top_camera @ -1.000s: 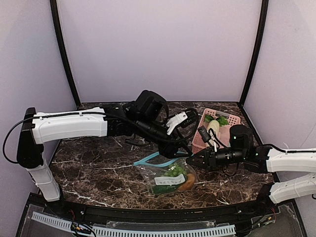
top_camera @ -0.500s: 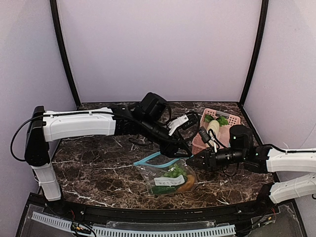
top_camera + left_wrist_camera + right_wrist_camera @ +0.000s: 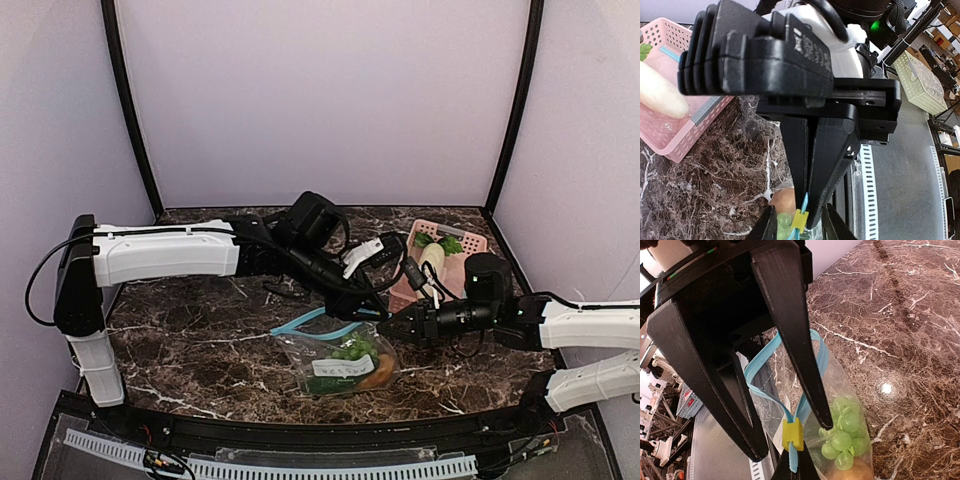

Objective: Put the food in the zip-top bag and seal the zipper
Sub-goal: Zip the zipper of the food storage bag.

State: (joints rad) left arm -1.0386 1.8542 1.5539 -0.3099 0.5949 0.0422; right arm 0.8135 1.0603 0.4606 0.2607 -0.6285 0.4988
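Note:
The zip-top bag (image 3: pixel 340 362) lies on the marble near the front centre, with its white label (image 3: pixel 343 367) facing up. Inside it are light green round pieces (image 3: pixel 842 437) and the brown-orange lump (image 3: pixel 856 473). The teal zipper (image 3: pixel 765 365) gapes open in a loop. A yellow slider (image 3: pixel 792 435) sits at the zipper's near end. My right gripper is shut on the end of the teal strip just past the slider. My left gripper is open, with a finger on either side of the slider.
A pink basket (image 3: pixel 458 240) stands at the back right and holds a white radish toy (image 3: pixel 432 258) with green leaves. The black front rail (image 3: pixel 300 430) runs along the near table edge. Both grippers crowd the bag's right end.
My left arm has reached further right and lower, bringing its gripper down onto the zipper's end. The right arm and the bag have hardly moved.

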